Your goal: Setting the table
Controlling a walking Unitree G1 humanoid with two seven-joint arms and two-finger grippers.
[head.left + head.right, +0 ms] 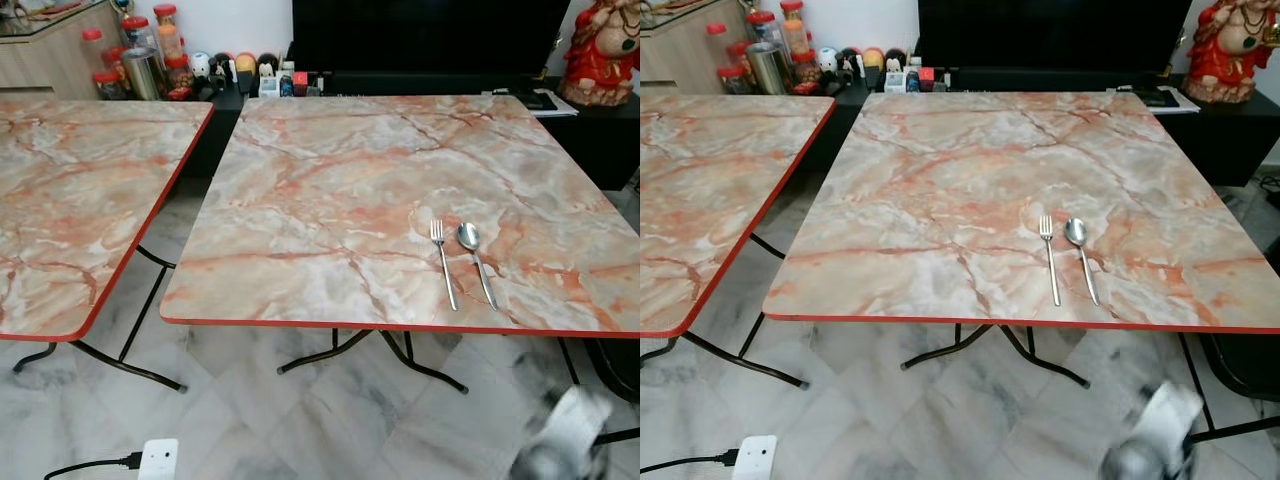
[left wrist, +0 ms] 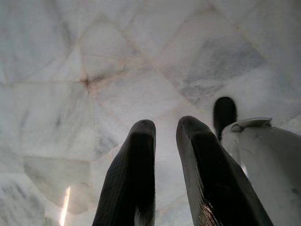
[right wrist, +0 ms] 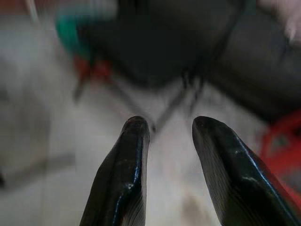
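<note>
A marble-patterned table (image 1: 330,180) with a red edge stands in front of me. On it, near the front right, a silver fork (image 1: 443,262) and a silver spoon (image 1: 474,255) lie side by side, handles toward me. My right arm (image 1: 565,435) is a blur low down, below the table's front right edge. In the right wrist view my right gripper (image 3: 170,123) is open and holds nothing, in front of dark table legs. My left gripper (image 2: 165,125) hangs over the white marble floor, its fingers slightly apart with nothing between them.
A second table (image 1: 70,190) of the same kind stands to the left, with a narrow gap between the two. A white power strip (image 1: 158,460) with its cable lies on the floor. Jars (image 1: 140,55), a dark screen (image 1: 430,35) and a red statue (image 1: 605,45) line the back.
</note>
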